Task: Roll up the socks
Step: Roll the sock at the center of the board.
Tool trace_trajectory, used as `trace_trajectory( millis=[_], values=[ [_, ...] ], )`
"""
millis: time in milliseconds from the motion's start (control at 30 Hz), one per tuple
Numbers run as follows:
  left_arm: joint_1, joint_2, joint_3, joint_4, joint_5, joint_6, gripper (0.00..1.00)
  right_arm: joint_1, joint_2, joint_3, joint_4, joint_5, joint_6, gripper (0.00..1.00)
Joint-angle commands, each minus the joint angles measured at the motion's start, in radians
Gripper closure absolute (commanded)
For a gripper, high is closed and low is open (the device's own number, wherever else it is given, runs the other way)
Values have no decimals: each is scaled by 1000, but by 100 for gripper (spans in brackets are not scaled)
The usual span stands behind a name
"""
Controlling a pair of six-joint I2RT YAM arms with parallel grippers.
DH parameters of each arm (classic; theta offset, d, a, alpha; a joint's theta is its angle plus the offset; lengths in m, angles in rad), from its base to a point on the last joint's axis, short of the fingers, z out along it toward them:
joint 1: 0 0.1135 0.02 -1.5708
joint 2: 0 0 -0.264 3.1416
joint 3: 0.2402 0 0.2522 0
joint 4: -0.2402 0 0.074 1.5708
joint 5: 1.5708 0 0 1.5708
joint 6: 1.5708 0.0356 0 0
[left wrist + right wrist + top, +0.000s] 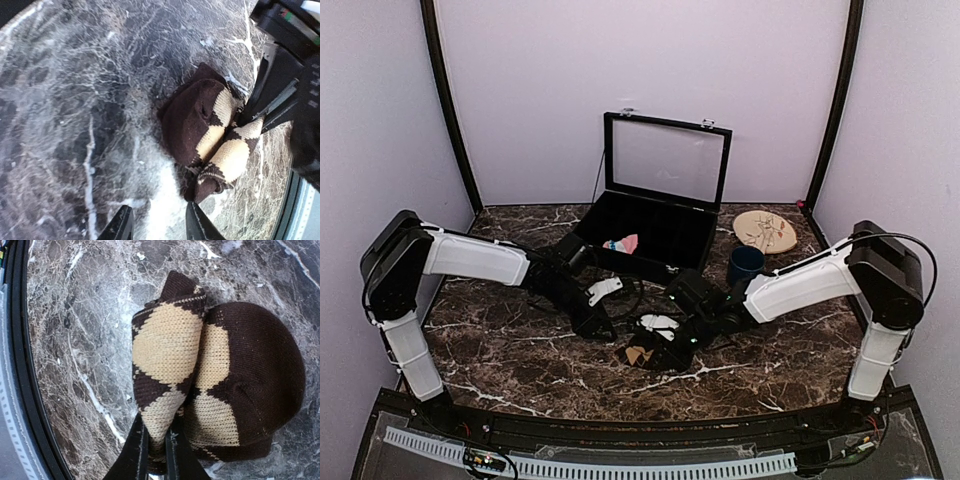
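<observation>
The dark brown sock with tan argyle diamonds [235, 385] lies bunched and folded over itself on the marble table [520, 350], near its front middle [641, 353]. My right gripper [156, 442] is shut on a tan-and-brown fold of this sock [210, 135], its fingers [137, 450] pinching the fabric from both sides. My left gripper [157, 227] hovers open just beside the sock's dark cuff end, with nothing between its fingers [120, 225]. In the top view it is [600, 322], left of the right gripper [660, 350]. The pink sock [621, 243] rests inside the black box.
A black display box [650, 268] with its glass lid [667, 160] raised stands at the back middle. A dark blue cup [745, 265] and a round wooden disc [765, 232] sit to its right. The table's front edge runs close in front of the sock [20, 390].
</observation>
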Motion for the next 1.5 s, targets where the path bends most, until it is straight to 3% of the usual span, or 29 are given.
trace_trajectory(
  millis=[0, 567, 1467],
  values=[
    [3, -88, -60, 85, -51, -18, 61, -38, 58, 14, -81, -74, 29, 100],
    [-153, -245, -214, 251, -134, 43, 49, -119, 143, 56, -134, -275, 65, 100],
    [-319, -132, -206, 314, -286, 213, 45, -144, 197, 80, -192, -390, 74, 100]
  ],
)
